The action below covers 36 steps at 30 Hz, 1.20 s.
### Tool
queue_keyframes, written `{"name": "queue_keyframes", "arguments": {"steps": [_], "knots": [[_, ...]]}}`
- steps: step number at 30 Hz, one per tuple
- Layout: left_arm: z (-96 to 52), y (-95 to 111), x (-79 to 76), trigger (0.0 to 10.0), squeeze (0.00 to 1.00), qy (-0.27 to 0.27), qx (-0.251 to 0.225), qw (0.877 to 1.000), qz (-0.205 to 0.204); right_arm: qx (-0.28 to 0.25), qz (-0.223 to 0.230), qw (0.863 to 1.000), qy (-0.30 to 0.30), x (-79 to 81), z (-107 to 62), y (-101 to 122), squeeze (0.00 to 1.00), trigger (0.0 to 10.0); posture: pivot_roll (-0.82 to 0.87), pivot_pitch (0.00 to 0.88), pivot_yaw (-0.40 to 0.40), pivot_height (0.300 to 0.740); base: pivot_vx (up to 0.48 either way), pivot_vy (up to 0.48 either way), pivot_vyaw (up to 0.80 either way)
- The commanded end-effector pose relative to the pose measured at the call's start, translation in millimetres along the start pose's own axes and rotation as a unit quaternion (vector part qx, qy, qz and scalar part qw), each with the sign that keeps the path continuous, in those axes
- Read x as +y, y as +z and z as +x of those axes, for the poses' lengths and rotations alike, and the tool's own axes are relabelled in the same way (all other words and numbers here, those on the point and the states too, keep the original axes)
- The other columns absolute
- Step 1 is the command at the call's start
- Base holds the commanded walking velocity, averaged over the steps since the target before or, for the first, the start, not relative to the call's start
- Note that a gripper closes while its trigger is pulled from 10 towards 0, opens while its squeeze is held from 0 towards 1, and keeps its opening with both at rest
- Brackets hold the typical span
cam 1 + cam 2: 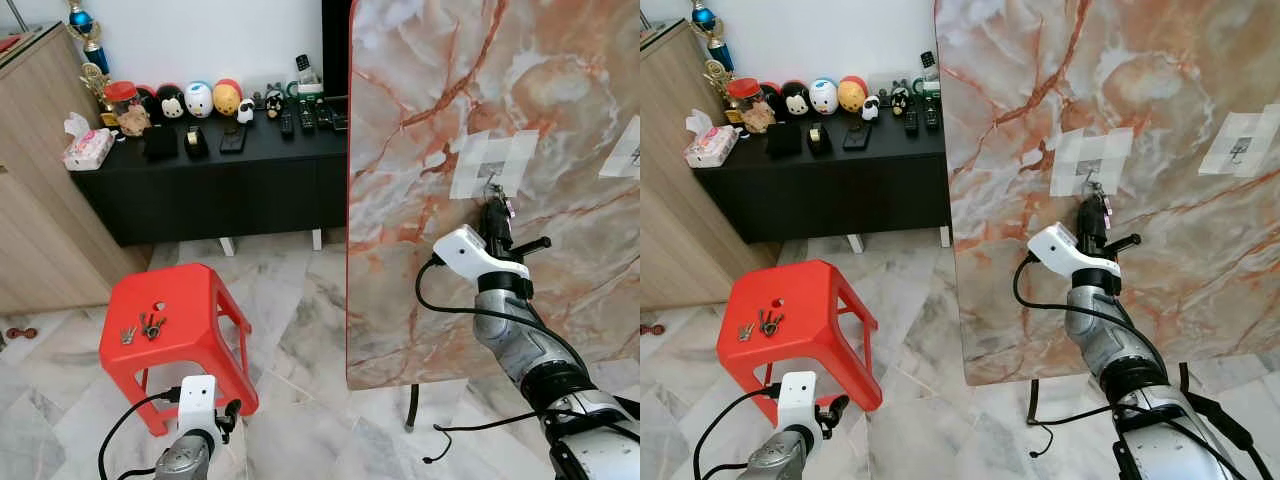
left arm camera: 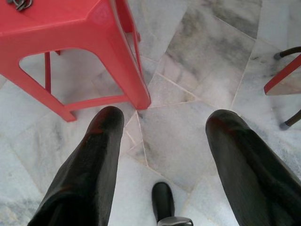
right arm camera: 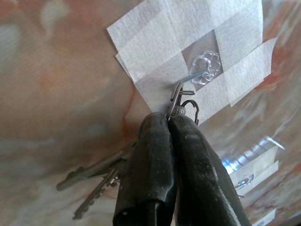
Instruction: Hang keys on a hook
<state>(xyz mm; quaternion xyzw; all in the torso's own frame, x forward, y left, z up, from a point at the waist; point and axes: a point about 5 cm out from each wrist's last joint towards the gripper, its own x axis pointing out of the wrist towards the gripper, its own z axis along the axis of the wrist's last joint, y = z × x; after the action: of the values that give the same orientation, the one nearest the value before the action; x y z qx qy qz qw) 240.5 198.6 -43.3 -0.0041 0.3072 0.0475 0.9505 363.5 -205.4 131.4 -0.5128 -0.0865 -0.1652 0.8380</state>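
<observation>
The right gripper [image 3: 169, 120] is raised against the upright slab of orange-veined marble panel [image 1: 420, 90], its two black fingers pinched together on a bunch of metal keys [image 3: 96, 181]. The keys dangle beside the fingers, while the wire ring at the fingertips sits right at the small clear hook [image 3: 195, 75], which is fastened to the panel under a cross of white tape [image 1: 492, 163]. The ring touches or nearly touches the hook's metal prong; whether it has caught on it I cannot tell.

A second taped hook [image 1: 1238, 148] sits on the same panel, further to the right of the first.

To the left of the panel, well apart from it, stands a red plastic stool [image 1: 195, 300] on the pale marble floor, with another set of keys [image 1: 152, 325] lying on its seat. The left gripper [image 2: 162, 155] hangs low near the stool's leg, fingers spread wide apart over the floor tiles.

Beyond the panel's left edge, a long black cabinet [image 1: 210, 180] against the wall carries a row of round toy figures [image 1: 198, 98].
</observation>
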Motion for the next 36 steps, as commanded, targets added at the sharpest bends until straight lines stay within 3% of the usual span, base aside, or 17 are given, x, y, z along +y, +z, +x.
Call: {"name": "queue_keyframes", "arguments": {"steps": [1, 2, 3, 4, 5, 16, 21, 24, 25, 26, 27, 30, 32, 33, 35, 36], "knots": [[-0.3, -1, 0.2, 10.0, 0.00, 0.001, 0.001, 1.000, -0.008, -0.006, 0.007, 1.000, 0.001, -2.3, 4.5, 5, 0.00, 10.0, -0.04, 0.062, 0.035, 0.740, 0.000, 0.000, 0.00], [-0.3, -1, 0.3, 10.0, 0.00, 0.001, 0.001, 1.000, -0.008, -0.008, 0.012, 1.000, 0.002, -1.9, 4.3, 6, 0.25, 10.0, -0.04, 0.062, 0.035, 0.740, 0.000, 0.000, 0.00], [-0.3, -1, 0.3, 10.0, 0.00, 0.001, 0.001, 1.000, -0.008, -0.009, 0.013, 1.000, 0.003, -1.6, 4.2, 7, 0.60, 10.0, -0.04, 0.062, 0.035, 0.740, 0.000, 0.000, 0.00], [-0.3, -1, 0.4, 10.0, 0.00, 0.001, 0.001, 1.000, -0.008, -0.010, 0.014, 1.000, 0.003, -1.3, 4.1, 7, 0.60, 10.0, -0.04, 0.062, 0.035, 0.740, 0.000, 0.000, 0.00], [-0.3, -1, 0.4, 10.0, 0.00, 0.001, 0.001, 1.000, -0.008, -0.011, 0.013, 1.000, 0.004, -1.2, 4.0, 7, 1.00, 10.0, -0.04, 0.062, 0.035, 0.740, 0.000, 0.000, 0.00], [-0.2, -1, 0.3, 10.0, 0.00, 0.001, 0.001, 1.000, -0.007, -0.035, 0.027, 0.999, 0.006, 0.2, 1.5, 13, 1.00, 10.0, -0.04, 0.063, 0.036, 0.740, 0.000, 0.000, 0.00], [-0.2, -1, 0.3, 10.0, 0.00, 0.001, 0.001, 1.000, -0.007, -0.060, 0.048, 0.997, 0.027, 6.4, -7.0, 17, 1.00, 10.0, -0.04, 0.065, 0.035, 0.740, 0.000, 0.000, 0.00], [-0.3, -1, 0.4, 10.0, 0.00, 0.001, 0.001, 1.000, -0.008, -0.081, 0.083, 0.992, 0.057, 13.9, -19.6, 18, 1.00, 10.0, -0.04, 0.065, 0.036, 0.740, 0.000, 0.000, 0.00], [-0.3, -1, 0.4, 10.0, 0.00, 0.001, 0.001, 1.000, -0.008, -0.089, 0.092, 0.990, 0.062, 15.0, -23.1, 19, 0.78, 10.0, -0.04, 0.065, 0.035, 0.740, 0.000, 0.000, 0.00], [-0.3, -1, 0.3, 10.0, 0.00, 0.001, 0.001, 1.000, -0.008, -0.094, 0.097, 0.989, 0.064, 15.4, -25.2, 19, 0.26, 10.0, -0.04, 0.065, 0.035, 0.740, 0.000, 0.000, 0.00], [-0.3, -1, 0.4, 10.0, 0.00, 0.001, 0.001, 1.000, -0.008, -0.110, 0.090, 0.987, 0.067, 16.4, -30.8, 19, 0.00, 10.0, -0.04, 0.065, 0.034, 0.740, 0.000, 0.000, 0.00], [-0.4, -1, 0.8, 10.0, 0.00, 0.002, 0.001, 1.000, -0.008, -0.123, 0.096, 0.984, 0.085, 21.1, -49.1, 13, 0.00, 10.0, -0.05, 0.062, 0.034, 0.740, 0.000, 0.000, 0.00], [-0.4, -1, 1.0, 10.0, 0.00, 0.001, 0.002, 1.000, -0.007, -0.049, 0.201, 0.969, 0.137, 36.3, -75.0, -4, 0.00, 10.0, -0.05, 0.060, 0.034, 0.740, 0.000, 0.000, 0.00], [-0.4, -1, 1.0, 10.0, 0.00, 0.001, 0.002, 1.000, -0.007, -0.049, 0.201, 0.969, 0.137, 36.3, -75.0, -4, 0.00, 10.0, -0.05, 0.060, 0.034, 0.740, 0.000, 0.000, 0.00], [-0.3, -1, 0.8, 10.0, 0.00, 0.001, 0.003, 1.000, -0.005, 0.038, 0.300, 0.929, 0.212, 60.5, -108.2, -21, 0.00, 10.0, -0.05, 0.057, 0.037, 0.740, 0.000, 0.000, 0.00], [-0.3, -1, 0.7, 10.0, 0.00, 0.000, 0.003, 1.000, -0.005, 0.047, 0.309, 0.924, 0.221, 63.3, -112.6, -23, 0.00, 10.0, -0.05, 0.057, 0.037, 0.740, 0.000, 0.000, 0.00]]}}
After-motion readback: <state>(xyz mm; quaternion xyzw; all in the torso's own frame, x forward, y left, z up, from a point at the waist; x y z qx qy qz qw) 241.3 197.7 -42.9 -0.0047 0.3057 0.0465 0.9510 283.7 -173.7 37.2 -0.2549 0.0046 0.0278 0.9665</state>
